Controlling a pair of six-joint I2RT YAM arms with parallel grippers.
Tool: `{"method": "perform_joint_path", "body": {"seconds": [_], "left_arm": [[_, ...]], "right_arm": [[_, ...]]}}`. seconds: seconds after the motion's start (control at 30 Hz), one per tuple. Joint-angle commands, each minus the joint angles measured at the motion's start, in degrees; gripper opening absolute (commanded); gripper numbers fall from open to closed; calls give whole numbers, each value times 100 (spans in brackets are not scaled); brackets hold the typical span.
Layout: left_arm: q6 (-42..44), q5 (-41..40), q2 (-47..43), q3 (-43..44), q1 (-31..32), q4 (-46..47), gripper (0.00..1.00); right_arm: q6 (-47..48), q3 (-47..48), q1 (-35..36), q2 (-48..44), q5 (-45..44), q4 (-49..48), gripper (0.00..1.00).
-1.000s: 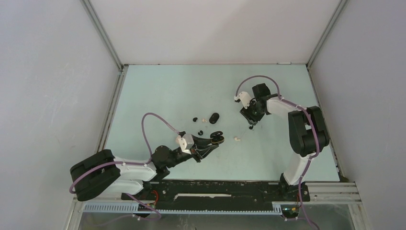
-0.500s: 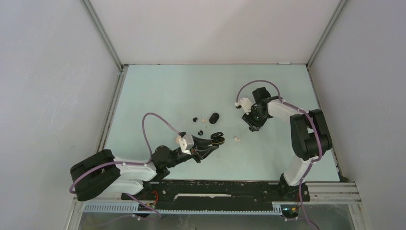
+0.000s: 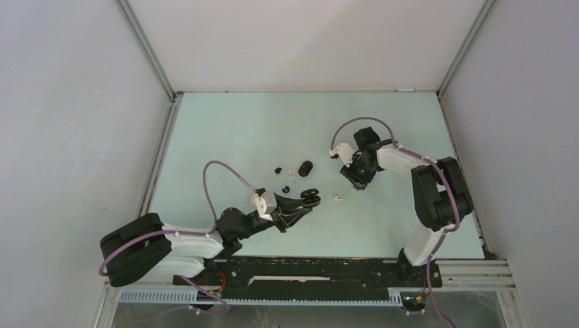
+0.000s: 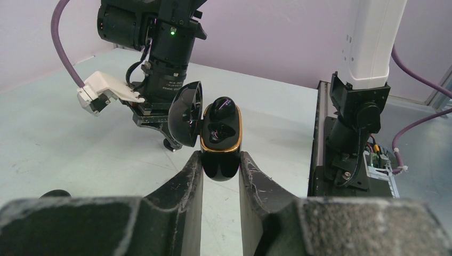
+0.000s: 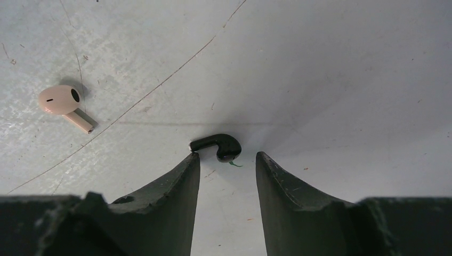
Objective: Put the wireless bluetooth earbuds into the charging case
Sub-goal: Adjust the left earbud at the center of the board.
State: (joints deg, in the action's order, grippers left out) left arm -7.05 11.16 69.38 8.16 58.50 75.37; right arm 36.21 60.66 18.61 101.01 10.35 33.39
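Top external: pale green table (image 3: 246, 130) with loose earbuds (image 3: 336, 198), grey walls (image 3: 68, 137)

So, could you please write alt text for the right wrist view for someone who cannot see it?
A small black earbud lies on the pale table just beyond the tips of the open right gripper, roughly in line with the gap between its two dark fingers. A whitish-pink earbud lies apart, farther left.

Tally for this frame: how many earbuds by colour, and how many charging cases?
Black earbuds: 4, one seated in the held case
Whitish earbuds: 2
Charging cases: 3
Total: 9
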Motion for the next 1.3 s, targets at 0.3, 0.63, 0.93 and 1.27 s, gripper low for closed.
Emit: {"method": "perform_joint_path", "body": {"seconds": [0.3,0.63,0.93,1.27], "left_arm": [[62,87,-5,53,47,205,0],[81,88,31,74,47,186,0],[86,105,53,83,47,164,0],[82,127,65,106,47,141,0]], "right_arm": [[335,182,-112,181,290,10,45],[594,562,-205,493,594,354,45],[707,745,-327,674,857,569,40],[765,736,-356,652,1115,707,30]]}}
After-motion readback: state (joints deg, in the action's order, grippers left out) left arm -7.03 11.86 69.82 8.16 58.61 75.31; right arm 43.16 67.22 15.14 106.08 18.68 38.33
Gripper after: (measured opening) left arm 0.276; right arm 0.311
